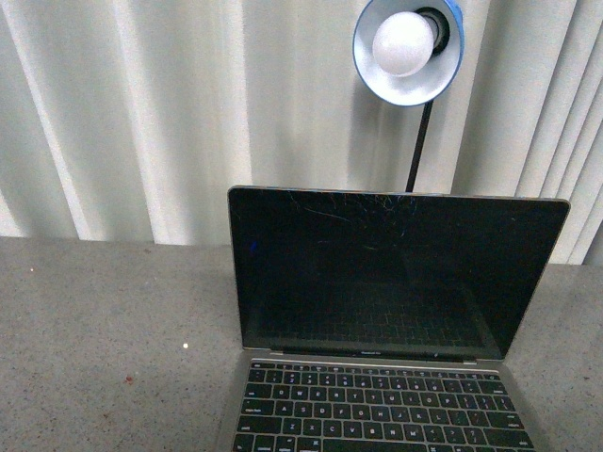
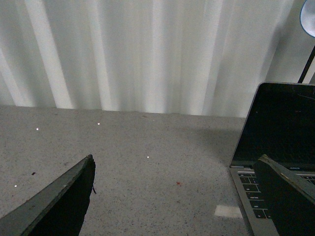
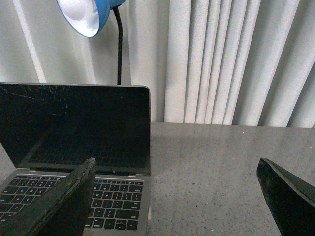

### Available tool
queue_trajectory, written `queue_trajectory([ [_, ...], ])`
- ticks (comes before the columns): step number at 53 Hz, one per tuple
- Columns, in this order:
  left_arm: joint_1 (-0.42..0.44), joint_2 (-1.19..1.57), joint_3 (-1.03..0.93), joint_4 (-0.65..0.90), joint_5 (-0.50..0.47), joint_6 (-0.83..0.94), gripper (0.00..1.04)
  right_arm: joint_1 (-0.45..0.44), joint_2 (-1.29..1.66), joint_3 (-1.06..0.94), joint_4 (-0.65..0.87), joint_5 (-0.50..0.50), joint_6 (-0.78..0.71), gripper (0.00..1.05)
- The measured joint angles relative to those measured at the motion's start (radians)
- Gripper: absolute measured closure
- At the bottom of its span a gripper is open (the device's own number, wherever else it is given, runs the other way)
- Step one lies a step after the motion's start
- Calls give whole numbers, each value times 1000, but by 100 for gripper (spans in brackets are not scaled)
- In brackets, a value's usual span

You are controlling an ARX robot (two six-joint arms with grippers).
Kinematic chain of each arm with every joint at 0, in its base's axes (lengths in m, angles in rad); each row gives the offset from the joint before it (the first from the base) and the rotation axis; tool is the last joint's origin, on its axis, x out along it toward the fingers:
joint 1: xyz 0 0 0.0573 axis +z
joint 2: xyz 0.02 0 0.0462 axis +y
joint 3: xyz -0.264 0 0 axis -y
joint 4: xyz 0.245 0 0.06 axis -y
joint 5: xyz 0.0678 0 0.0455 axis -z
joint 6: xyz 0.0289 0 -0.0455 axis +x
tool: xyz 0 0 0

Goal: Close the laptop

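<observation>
Setting: an office-style desk station, staged indoors. A grey speckled stone-look worktop (image 1: 94, 330) fills the foreground. A white pleated curtain (image 1: 141, 113) hangs along its far edge and closes off the whole background in all three views. A blue-shaded desk lamp with a white bulb on a black stem (image 1: 408, 52) rises behind a slim grey-silver laptop with black keys (image 1: 386, 273), which stands open on the worktop, screen dark.

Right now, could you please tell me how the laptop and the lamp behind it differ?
The laptop is grey with a black, scratched screen; the lamp has a blue shade and white bulb. The laptop sits open on the table; the lamp rises above it on a black stem. Both face the camera.
</observation>
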Motion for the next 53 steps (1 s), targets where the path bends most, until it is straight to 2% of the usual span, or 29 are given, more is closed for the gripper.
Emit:
queue_trajectory([
  [2,-32,29,17,-60,-101,-40,7,3,2,0,-3,13,2,7],
  [4,-81,86,48,-150,-232,-98,7,44,31,16,-50,120,35,7],
  [7,-136,161,60,-181,-357,-164,7,75,93,19,-45,273,85,7],
  [10,-181,215,60,-155,-411,-194,7,62,159,16,-2,281,112,7],
  [13,-216,268,60,-82,-427,-219,7,17,253,10,97,230,126,7],
  [17,-224,336,60,19,-412,-235,7,-59,366,8,217,159,142,7],
  [20,-222,454,60,149,-373,-248,7,-147,527,13,383,106,140,7],
  [25,-207,673,64,374,-301,-245,7,-214,759,42,595,97,101,7],
  [28,-178,893,109,568,-225,-229,7,-244,961,108,745,81,64,7],
  [31,-152,1053,175,679,-185,-211,7,-256,1140,205,837,83,3,7],
  [35,-125,1226,275,750,-151,-185,7,-260,1252,294,851,86,-47,7],
  [39,-104,1368,382,756,-100,-152,7,-258,1352,415,831,69,-122,7],
  [44,-89,1498,549,695,-30,-83,7,-235,1481,610,781,11,-289,7],
  [53,-84,1595,776,597,1,56,7,-210,1614,824,686,-84,-485,7],
])
